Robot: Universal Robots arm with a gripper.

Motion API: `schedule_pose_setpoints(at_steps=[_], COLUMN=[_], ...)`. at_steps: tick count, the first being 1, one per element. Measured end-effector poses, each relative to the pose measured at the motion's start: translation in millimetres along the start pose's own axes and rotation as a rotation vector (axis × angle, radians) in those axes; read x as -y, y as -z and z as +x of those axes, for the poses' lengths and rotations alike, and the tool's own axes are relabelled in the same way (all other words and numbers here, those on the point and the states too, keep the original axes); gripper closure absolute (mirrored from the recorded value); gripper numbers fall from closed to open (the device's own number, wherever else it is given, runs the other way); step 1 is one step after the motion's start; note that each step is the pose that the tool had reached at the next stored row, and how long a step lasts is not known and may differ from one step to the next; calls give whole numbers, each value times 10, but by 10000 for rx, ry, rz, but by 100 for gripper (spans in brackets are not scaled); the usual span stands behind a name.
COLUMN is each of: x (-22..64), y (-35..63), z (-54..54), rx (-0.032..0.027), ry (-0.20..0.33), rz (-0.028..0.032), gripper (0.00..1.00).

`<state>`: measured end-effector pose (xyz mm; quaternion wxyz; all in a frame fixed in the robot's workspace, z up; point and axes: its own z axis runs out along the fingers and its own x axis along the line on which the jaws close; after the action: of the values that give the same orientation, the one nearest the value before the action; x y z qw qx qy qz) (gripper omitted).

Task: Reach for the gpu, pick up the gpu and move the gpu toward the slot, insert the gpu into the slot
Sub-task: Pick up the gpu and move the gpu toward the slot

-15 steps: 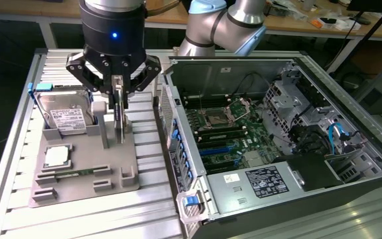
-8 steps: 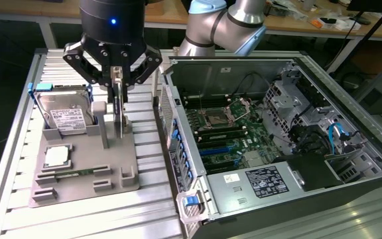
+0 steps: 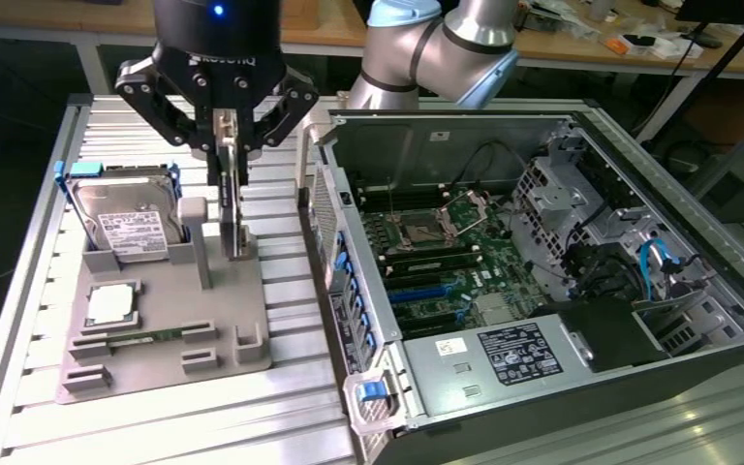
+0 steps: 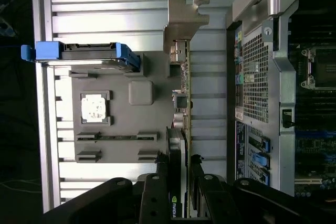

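While your pincer is clamped on the top edge of the gpu, the card hangs edge-up above the grey holder, graspable from above. The slot lies at four o'clock, well apart, inside the case.

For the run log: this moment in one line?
hand: shut on thin dark silver-bracketed gpu card | card: upright above grey plastic tray | long blue slot: empty

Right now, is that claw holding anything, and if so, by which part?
Yes. The gripper pinches the graphics card by its upper edge, one finger on each flat side, toward the end away from the metal bracket.
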<state>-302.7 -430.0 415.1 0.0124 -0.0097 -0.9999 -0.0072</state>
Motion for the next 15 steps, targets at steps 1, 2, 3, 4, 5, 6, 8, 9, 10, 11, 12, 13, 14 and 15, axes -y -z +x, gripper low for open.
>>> schedule_pose_setpoints(at_steps=[1,2,3,4,5,6,8,9,10,11,12,13,14,15], x=[0,-1,-1,-1,-1,-2,-2,-3,-3,-3,-3,-3,-3,-3], y=[19,39,59,78,97,120,166,187,205,219,221,221,221,222], z=[1,1,2,2,3,3,4,5,5,6,6,6,6,5], rx=[0,0,0,0,0,0,1,0,1,1,2,2,2,2], ry=[-1,-1,0,-1,-1,-1,-1,-1,-1,-1,-1,1,1,0], rz=[4,8,13,18,23,29,39,43,47,49,49,49,49,51], gripper=[73,73,73,73,73,73,73,73,73,73,73,73,73,73])
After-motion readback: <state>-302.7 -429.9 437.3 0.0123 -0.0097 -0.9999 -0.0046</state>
